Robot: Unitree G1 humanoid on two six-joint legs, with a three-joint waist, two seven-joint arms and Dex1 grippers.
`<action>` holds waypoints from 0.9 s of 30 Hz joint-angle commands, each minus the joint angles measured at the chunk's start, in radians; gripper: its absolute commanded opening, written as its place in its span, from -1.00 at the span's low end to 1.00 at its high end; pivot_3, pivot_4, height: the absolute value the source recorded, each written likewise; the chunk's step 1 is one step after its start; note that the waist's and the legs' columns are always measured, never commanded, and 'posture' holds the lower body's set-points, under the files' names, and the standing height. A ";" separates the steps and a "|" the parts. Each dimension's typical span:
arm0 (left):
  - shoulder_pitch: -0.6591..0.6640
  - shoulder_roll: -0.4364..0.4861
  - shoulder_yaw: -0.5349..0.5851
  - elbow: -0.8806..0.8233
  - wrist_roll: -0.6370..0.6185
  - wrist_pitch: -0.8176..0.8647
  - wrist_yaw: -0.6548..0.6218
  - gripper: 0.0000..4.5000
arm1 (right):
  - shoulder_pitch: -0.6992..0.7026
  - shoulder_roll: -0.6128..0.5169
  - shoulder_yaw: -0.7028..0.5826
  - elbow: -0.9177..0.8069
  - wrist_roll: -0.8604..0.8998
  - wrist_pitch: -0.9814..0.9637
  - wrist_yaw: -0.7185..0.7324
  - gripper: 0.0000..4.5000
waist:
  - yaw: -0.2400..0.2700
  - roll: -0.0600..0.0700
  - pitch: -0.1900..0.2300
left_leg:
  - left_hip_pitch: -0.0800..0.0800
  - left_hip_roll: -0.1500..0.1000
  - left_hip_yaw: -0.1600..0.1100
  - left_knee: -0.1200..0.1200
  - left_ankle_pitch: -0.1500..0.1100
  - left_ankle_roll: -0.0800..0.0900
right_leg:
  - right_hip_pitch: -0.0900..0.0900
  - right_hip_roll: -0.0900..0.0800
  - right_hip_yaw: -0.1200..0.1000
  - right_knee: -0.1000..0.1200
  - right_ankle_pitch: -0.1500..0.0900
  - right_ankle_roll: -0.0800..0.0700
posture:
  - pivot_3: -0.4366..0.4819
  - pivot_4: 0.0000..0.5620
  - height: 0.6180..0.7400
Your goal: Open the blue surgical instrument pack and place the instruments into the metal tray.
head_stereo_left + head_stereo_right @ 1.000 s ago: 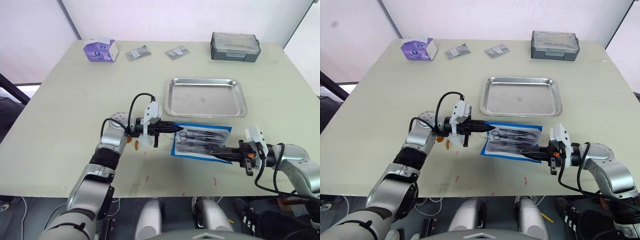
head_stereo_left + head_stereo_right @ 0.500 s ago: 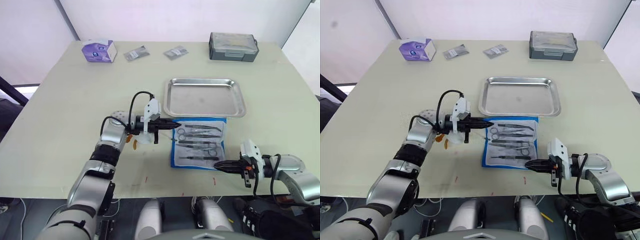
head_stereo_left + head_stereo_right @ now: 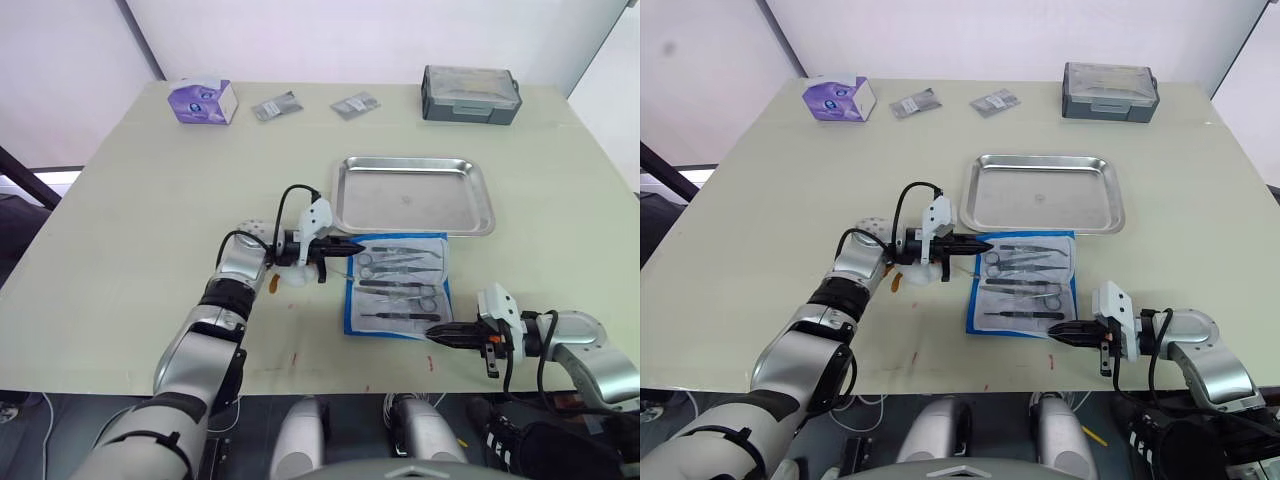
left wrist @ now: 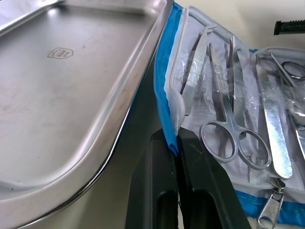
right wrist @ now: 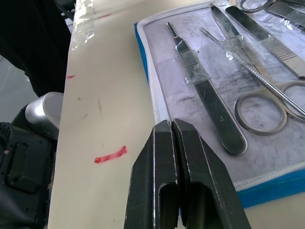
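Table (image 3: 150, 200): purple tissue box (image 3: 203, 101), two grey sachets (image 3: 275, 107), grey lidded box (image 3: 471, 94) behind metal tray (image 3: 412, 195). Left gripper (image 3: 352, 246) fingers pinching blue surgical instrument pack (image 3: 396, 325) edge; right gripper (image 3: 432, 332) fingers pressed together.

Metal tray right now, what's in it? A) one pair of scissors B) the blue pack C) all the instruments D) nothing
D: the metal tray shows only bare steel, while the instruments lie on the opened blue surgical instrument pack just in front of it.
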 commanded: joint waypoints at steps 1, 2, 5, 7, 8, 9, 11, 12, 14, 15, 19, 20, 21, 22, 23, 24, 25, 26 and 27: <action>-0.002 -0.015 -0.024 0.054 0.043 -0.015 0.013 -1.00 | 0.009 0.002 -0.005 -0.002 0.002 -0.012 -0.001 -0.98 | 0.000 0.000 0.000 | 0.000 0.000 0.000 0.000 0.000 0.000 | 0.000 0.000 0.000 0.000 0.000 0.000 | -0.05 -0.47 0.86; -0.003 -0.017 -0.022 0.059 0.044 -0.015 0.012 -1.00 | 0.009 0.002 -0.005 -0.002 0.002 -0.013 -0.001 -0.98 | 0.000 0.000 0.000 | 0.000 0.000 0.000 0.000 0.000 0.000 | 0.000 0.000 0.000 0.000 0.000 0.000 | -0.05 -0.47 0.86; -0.006 -0.022 -0.006 0.065 0.034 -0.009 0.010 -1.00 | 0.014 0.002 -0.007 -0.003 0.003 -0.014 -0.002 -0.98 | 0.001 0.000 -0.001 | 0.000 0.000 0.000 0.000 0.000 0.000 | 0.000 0.000 0.000 0.000 0.000 0.000 | -0.05 -0.47 0.86; -0.006 -0.021 0.011 0.057 0.019 -0.004 0.001 -1.00 | 0.018 0.002 -0.012 -0.007 0.008 -0.014 -0.004 -0.98 | 0.002 0.000 -0.001 | 0.000 0.000 0.000 0.000 0.000 0.000 | 0.000 0.000 0.000 0.000 0.000 0.000 | -0.05 -0.47 0.86; -0.005 -0.018 0.015 0.055 0.022 -0.019 0.008 -1.00 | 0.019 0.003 -0.015 -0.010 0.011 -0.013 -0.005 -0.98 | 0.002 0.000 -0.001 | 0.000 0.000 0.000 0.000 0.000 0.000 | 0.000 0.000 0.000 0.000 0.000 0.000 | -0.05 -0.47 0.86; -0.003 -0.016 0.017 0.054 0.025 -0.033 0.015 -1.00 | 0.021 0.003 -0.018 -0.012 0.015 -0.012 -0.006 -0.98 | 0.002 0.000 -0.001 | 0.000 0.000 0.000 0.000 0.000 0.000 | 0.000 0.000 0.000 0.000 0.000 0.000 | -0.05 -0.47 0.86; -0.001 -0.017 0.027 0.056 0.022 -0.050 0.023 -1.00 | 0.022 0.003 -0.020 -0.014 0.020 -0.012 -0.007 -0.98 | 0.002 0.000 -0.001 | 0.000 0.000 0.000 0.000 0.000 0.000 | 0.000 0.000 0.000 0.000 0.000 0.000 | -0.05 -0.47 0.86; -0.001 -0.018 0.035 0.056 0.014 -0.051 0.023 -1.00 | 0.023 0.002 -0.020 -0.014 0.021 -0.013 -0.007 -0.98 | 0.002 0.000 -0.001 | 0.000 0.000 0.000 0.000 0.000 0.000 | 0.000 0.000 0.000 0.000 0.000 0.000 | -0.05 -0.47 0.86; 0.002 -0.021 0.049 0.050 -0.004 -0.051 0.015 -1.00 | 0.023 0.001 -0.020 -0.012 0.023 -0.015 -0.007 -0.98 | 0.002 0.000 -0.001 | 0.000 0.000 0.000 0.000 0.000 0.000 | 0.000 0.000 0.000 0.000 0.000 0.000 | -0.05 -0.47 0.86; 0.005 -0.021 0.054 0.046 -0.012 -0.049 0.008 -1.00 | 0.023 0.000 -0.020 -0.012 0.024 -0.016 -0.007 -0.98 | 0.002 0.000 -0.001 | 0.000 0.000 0.000 0.000 0.000 0.000 | 0.000 0.000 0.000 0.000 0.000 0.000 | -0.05 -0.47 0.86; 0.014 -0.021 0.065 0.035 -0.016 -0.053 0.016 -0.86 | 0.023 -0.001 -0.020 -0.008 0.025 -0.018 -0.005 -0.99 | 0.002 0.000 -0.001 | 0.000 0.000 0.000 0.000 0.000 0.000 | 0.000 0.000 0.000 0.000 0.000 0.000 | -0.05 -0.47 0.86; 0.016 -0.020 0.067 0.033 -0.013 -0.059 0.022 -0.72 | 0.023 -0.002 -0.020 -0.007 0.024 -0.019 -0.004 -1.00 | 0.001 0.000 -0.001 | 0.000 0.000 0.000 0.000 0.000 0.000 | 0.000 0.000 0.000 0.000 0.000 0.000 | -0.05 -0.47 0.86; 0.018 -0.020 0.068 0.032 -0.012 -0.062 0.026 -0.61 | 0.023 -0.002 -0.020 -0.007 0.024 -0.019 -0.004 -1.00 | 0.001 0.000 -0.001 | 0.000 0.000 0.000 0.000 0.000 0.000 | 0.000 0.000 0.000 0.000 0.000 0.000 | -0.05 -0.47 0.86; 0.019 -0.020 0.070 0.031 -0.013 -0.060 0.028 -0.45 | 0.022 -0.003 -0.020 -0.005 0.024 -0.020 -0.004 -1.00 | 0.001 0.000 -0.001 | 0.000 0.000 0.000 0.000 0.000 0.000 | 0.000 0.000 0.000 0.000 0.000 0.000 | -0.05 -0.47 0.86; 0.019 -0.020 0.070 0.030 -0.015 -0.058 0.028 -0.45 | 0.022 -0.003 -0.020 -0.004 0.024 -0.020 -0.003 -1.00 | 0.001 0.000 -0.001 | 0.000 0.000 0.000 0.000 0.000 0.000 | 0.000 0.000 0.000 0.000 0.000 0.000 | -0.05 -0.47 0.86; 0.020 -0.020 0.070 0.029 -0.016 -0.058 0.029 -0.45 | 0.022 -0.003 -0.020 -0.003 0.023 -0.021 -0.003 -1.00 | 0.001 0.000 0.000 | 0.000 0.000 0.000 0.000 0.000 0.000 | 0.000 0.000 0.000 0.000 0.000 0.000 | -0.05 -0.47 0.86; 0.021 -0.020 0.070 0.027 -0.019 -0.056 0.029 -0.45 | 0.022 -0.004 -0.020 -0.002 0.023 -0.022 -0.002 -1.00 | 0.001 0.000 0.000 | 0.000 0.000 0.000 0.000 0.000 0.000 | 0.000 0.000 0.000 0.000 0.000 0.000 | -0.05 -0.47 0.86; 0.025 -0.019 0.071 0.020 -0.022 -0.055 0.026 -0.45 | 0.022 -0.004 -0.020 -0.001 0.023 -0.022 -0.003 -1.00 | 0.001 0.000 0.000 | 0.000 0.000 0.000 0.000 0.000 0.000 | 0.000 0.000 0.000 0.000 0.000 0.000 | -0.05 -0.47 0.86; 0.029 -0.018 0.071 0.014 -0.025 -0.053 0.025 -0.45 | 0.023 -0.004 -0.020 -0.001 0.022 -0.023 -0.003 -1.00 | 0.001 0.000 -0.001 | 0.000 0.000 0.000 0.000 0.000 0.000 | 0.000 0.000 0.000 0.000 0.000 0.000 | -0.05 -0.47 0.86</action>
